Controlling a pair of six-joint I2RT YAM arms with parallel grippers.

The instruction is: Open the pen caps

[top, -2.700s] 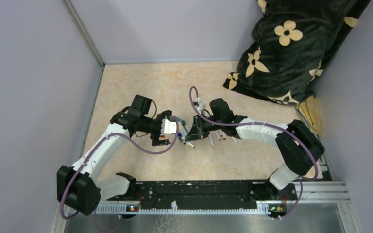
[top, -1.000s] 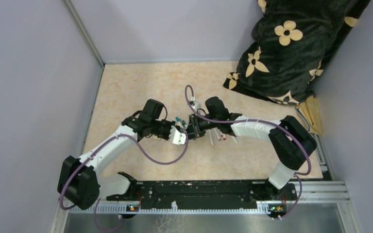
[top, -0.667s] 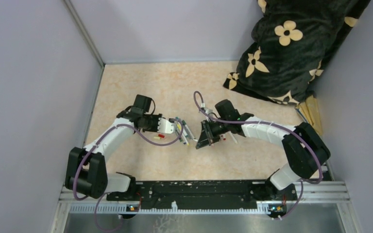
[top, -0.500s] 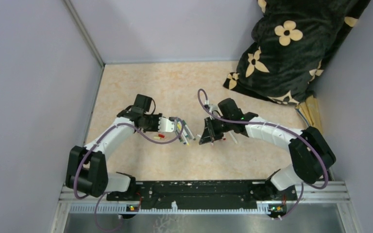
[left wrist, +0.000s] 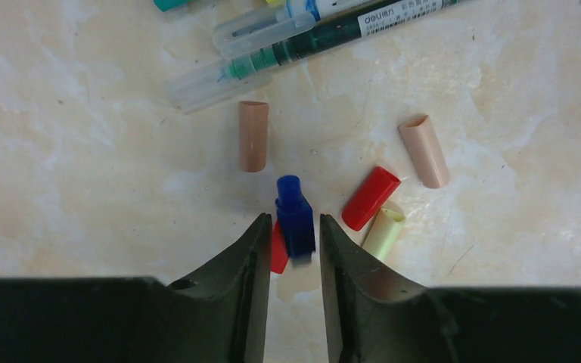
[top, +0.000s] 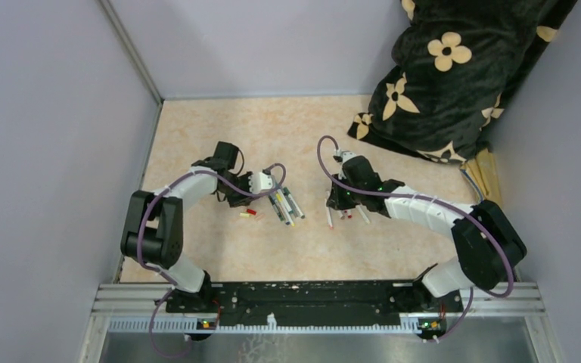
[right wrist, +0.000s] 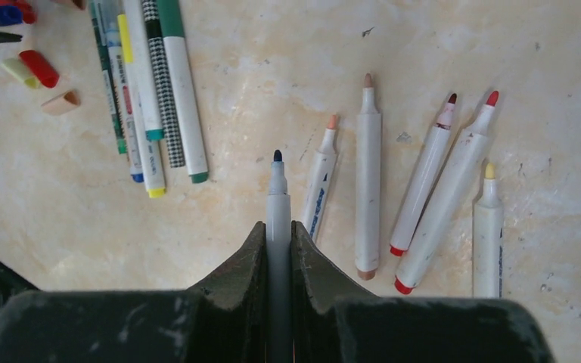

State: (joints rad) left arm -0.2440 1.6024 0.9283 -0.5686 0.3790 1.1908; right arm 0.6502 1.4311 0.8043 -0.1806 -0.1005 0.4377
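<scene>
Progress check: about halfway, I'd say. My right fingers [right wrist: 278, 227] are clenched on a pen [right wrist: 277, 185] with its dark blue tip bare. That one's opened, just not set down yet. To the right of it, five more uncapped pens [right wrist: 368, 174] lie in a loose row on the surface [right wrist: 272, 45] with their tips pointing far. The tips are orange, brown, a couple of reds and a yellow.

My left fingers [left wrist: 294, 221] are parted a little, with the blue cap [left wrist: 291, 197] between them. I can see a sliver of gap on each side of it, so it looks loose rather than pinched. It sits right over the little pile of loose caps [left wrist: 371, 198], which is two tan, two red (one half hidden by my finger) and one pale yellow. With the blue one that makes six caps for six bare pens, so the count adds up.

What's left is the bundle of still-capped pens [right wrist: 159, 91], lying side by side around the middle of the surface. The cap pile is on their left and the bare pens are on their right. I count six, with green, blue and yellow ends, but they overlap so I can't be sure. My guess is the blue cap and this pen get set down, then it's on to that bundle.
</scene>
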